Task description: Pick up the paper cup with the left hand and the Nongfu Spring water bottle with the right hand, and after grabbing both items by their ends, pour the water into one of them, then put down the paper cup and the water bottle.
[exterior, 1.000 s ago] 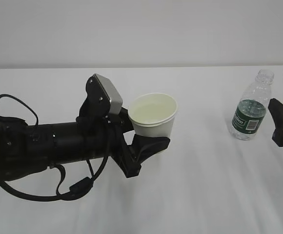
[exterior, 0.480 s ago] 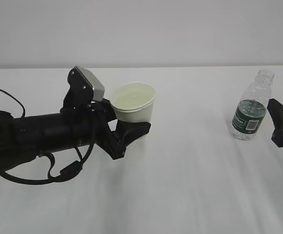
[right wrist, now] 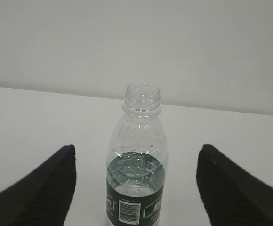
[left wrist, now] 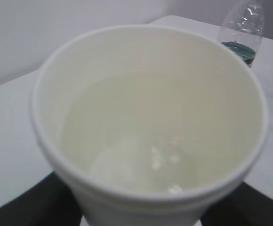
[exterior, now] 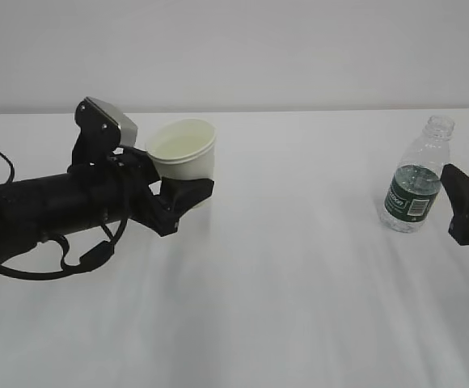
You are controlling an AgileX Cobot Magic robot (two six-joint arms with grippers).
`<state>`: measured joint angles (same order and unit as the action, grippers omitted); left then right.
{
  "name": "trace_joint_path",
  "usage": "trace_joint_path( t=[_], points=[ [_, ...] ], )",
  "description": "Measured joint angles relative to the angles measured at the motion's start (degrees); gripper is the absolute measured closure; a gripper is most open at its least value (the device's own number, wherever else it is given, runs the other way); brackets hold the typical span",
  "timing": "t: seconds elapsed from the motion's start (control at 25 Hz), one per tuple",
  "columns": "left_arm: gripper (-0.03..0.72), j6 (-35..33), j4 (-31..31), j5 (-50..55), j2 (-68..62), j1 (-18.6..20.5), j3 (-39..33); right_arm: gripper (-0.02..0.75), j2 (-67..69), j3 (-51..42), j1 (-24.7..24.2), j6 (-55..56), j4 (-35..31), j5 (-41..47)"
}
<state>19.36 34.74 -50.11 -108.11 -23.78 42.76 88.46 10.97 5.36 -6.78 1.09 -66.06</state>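
My left gripper [exterior: 188, 183] is shut on the white paper cup [exterior: 183, 150] and holds it upright, low over the table at centre left. The cup [left wrist: 146, 117] fills the left wrist view, with clear water [left wrist: 141, 160] in its bottom; the black fingers [left wrist: 37, 207] show at its lower sides. The capless Nongfu Spring water bottle [exterior: 416, 182] stands on the table at the right with a little water low inside. My right gripper [exterior: 465, 202] waits just right of it, open. In the right wrist view the bottle [right wrist: 136, 174] stands between the spread fingers [right wrist: 37, 193], untouched.
The white table [exterior: 299, 307] runs back to a pale wall. The bottle [left wrist: 242, 28] shows beyond the cup's rim in the left wrist view.
My left arm has drawn back to the left with the cup, which now sits further left and further back. The bottle and the right gripper have not moved.
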Motion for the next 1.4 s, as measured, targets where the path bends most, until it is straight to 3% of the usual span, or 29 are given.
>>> trace_joint_path(
  t=[1.4],
  points=[
    [0.218, -3.0, -6.3, 0.0, 0.0, 10.5, 0.0, 0.144, 0.0, 0.0, 0.0, 0.0, 0.5, 0.0]
  ],
)
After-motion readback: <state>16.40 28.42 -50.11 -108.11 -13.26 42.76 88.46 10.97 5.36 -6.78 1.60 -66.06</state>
